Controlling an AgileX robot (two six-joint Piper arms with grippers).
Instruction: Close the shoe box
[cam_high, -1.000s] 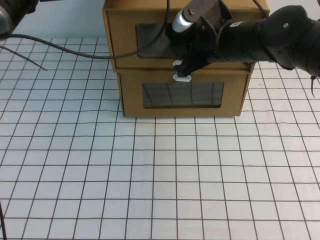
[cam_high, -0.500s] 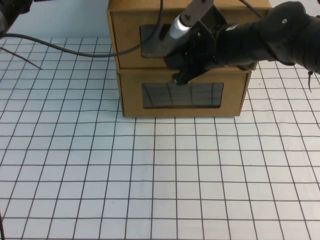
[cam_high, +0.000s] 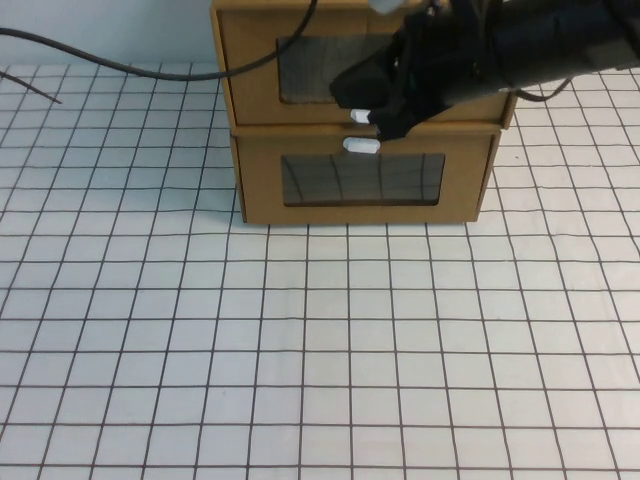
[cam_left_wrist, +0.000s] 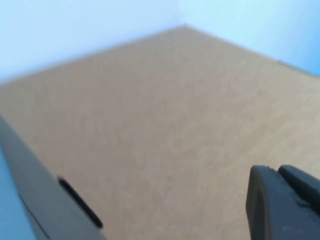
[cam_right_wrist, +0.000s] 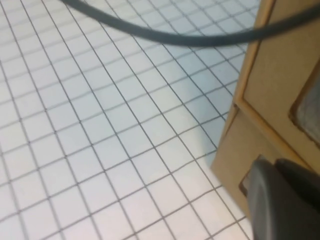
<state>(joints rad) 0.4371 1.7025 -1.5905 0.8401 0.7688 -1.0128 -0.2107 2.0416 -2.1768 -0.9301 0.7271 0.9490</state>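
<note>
Nearest you, the gridded white worktop (cam_high: 320, 350) lies bare out to the boxes. At its far edge you have two stacked cardboard drawers. The lower is the matching cardboard drawer (cam_high: 365, 178), with its white tab (cam_high: 361, 146) above its window. On top of it sits the shoe box (cam_high: 300, 65), its clear window facing you and its small white pull tab (cam_high: 360, 116) just below that window; its front looks about flush with its shell.

Your right end effector (cam_high: 385, 95) hangs in front of the shoe box, just beside the pull tab, its black body covering the right part of the window. You cannot tell how far apart its fingers are, nor whether they grip anything.

Your left end effector (cam_left_wrist: 282, 205) shows only in its wrist view, close over a plain cardboard surface (cam_left_wrist: 150, 125); its opening cannot be judged either. A dark cable (cam_high: 120, 65) crosses the far left.
</note>
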